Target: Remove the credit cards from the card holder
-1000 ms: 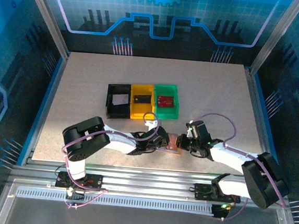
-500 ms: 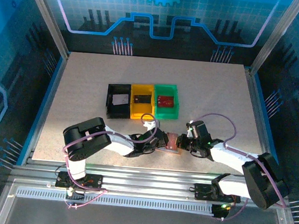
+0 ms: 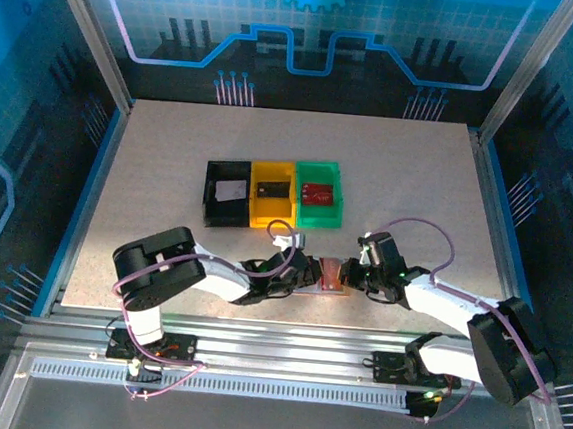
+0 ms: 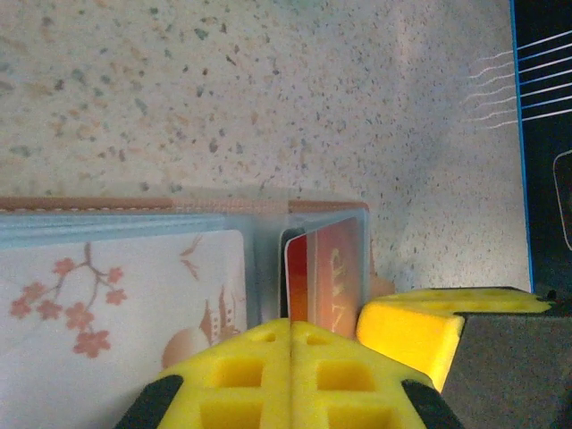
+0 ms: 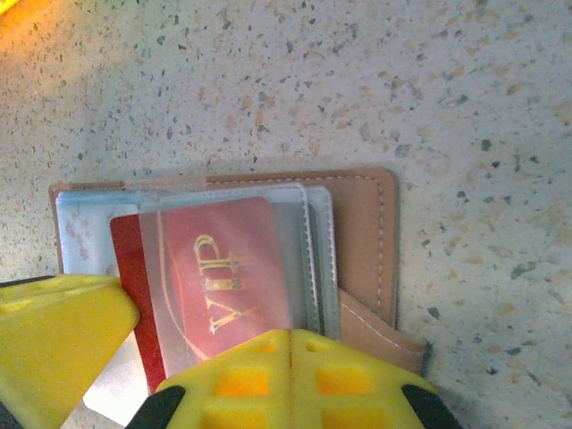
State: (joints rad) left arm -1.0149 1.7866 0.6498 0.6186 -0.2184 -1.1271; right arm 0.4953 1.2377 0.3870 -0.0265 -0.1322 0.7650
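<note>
Top external: the tan card holder lies low centre, between both claws. The left gripper pinches the red VIP card by its edge; the right gripper is pressed together over the holder's lower edge.

One black tray, one yellow tray, one green tray, one card in each, one card holder, one red VIP card
</note>
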